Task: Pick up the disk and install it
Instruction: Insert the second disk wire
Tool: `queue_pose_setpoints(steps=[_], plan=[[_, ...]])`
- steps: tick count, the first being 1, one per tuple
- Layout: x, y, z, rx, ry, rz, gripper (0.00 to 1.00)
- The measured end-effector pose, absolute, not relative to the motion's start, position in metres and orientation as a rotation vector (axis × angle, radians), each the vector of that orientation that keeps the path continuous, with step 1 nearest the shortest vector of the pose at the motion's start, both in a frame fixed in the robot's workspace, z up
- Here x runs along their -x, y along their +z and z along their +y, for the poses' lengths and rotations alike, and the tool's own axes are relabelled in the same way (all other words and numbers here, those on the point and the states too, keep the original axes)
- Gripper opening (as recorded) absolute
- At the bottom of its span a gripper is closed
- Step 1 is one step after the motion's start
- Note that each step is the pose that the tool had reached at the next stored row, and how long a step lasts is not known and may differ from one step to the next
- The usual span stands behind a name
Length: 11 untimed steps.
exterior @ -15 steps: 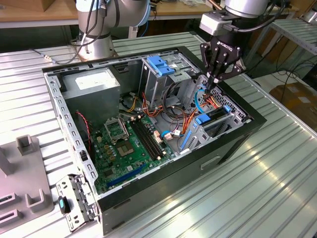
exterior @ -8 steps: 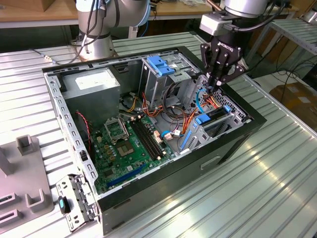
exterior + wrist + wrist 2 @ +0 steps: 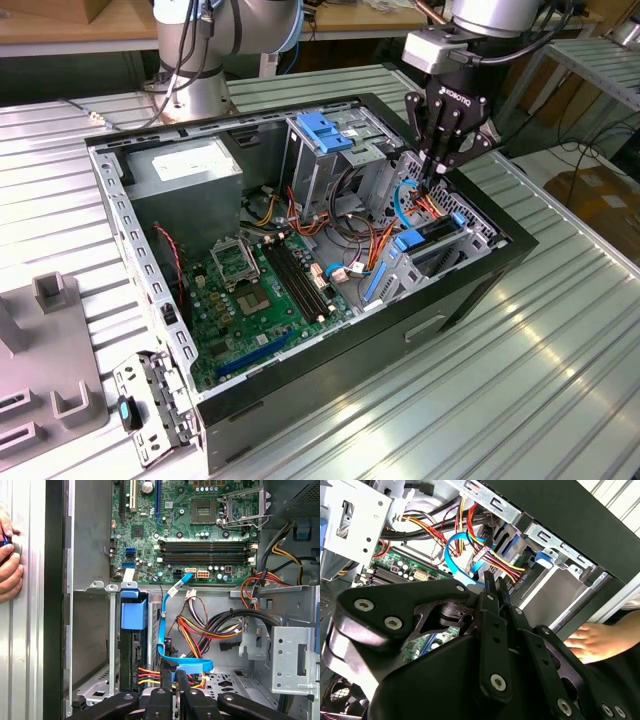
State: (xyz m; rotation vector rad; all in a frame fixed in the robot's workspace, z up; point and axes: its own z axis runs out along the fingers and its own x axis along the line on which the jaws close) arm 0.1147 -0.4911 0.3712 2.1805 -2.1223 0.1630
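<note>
In drive bay: disk [image 3: 133,630] seated | gripper [image 3: 437,172] just above, closed, empty

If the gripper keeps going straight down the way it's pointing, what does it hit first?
Most likely the bundle of cables directly under the gripper: the flat blue cable and the red, yellow and black wires beside the disk in its bay. Depth is hard to judge, so this is a best guess.

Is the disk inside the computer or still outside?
Inside. The disk stands on edge in a metal bay of the computer case, its blue carrier end up, beside the hand.
</note>
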Motion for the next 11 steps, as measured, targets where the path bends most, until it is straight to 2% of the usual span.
queue_pose_setpoints(steps=[5,7,9,10,11], plan=[[-0.1148,0.371,-0.491,-2.162,0.196,-2.104,0.17],[-0.1149,0.3698,-0.4907,-2.141,0.235,-2.083,0.29],[-0.1149,0.3691,-0.4906,-2.134,0.247,-2.076,0.28],[-0.115,0.3687,-0.4906,-2.131,0.253,-2.073,0.22],[-0.1149,0.3684,-0.4905,-2.13,0.254,-2.072,0.22]])
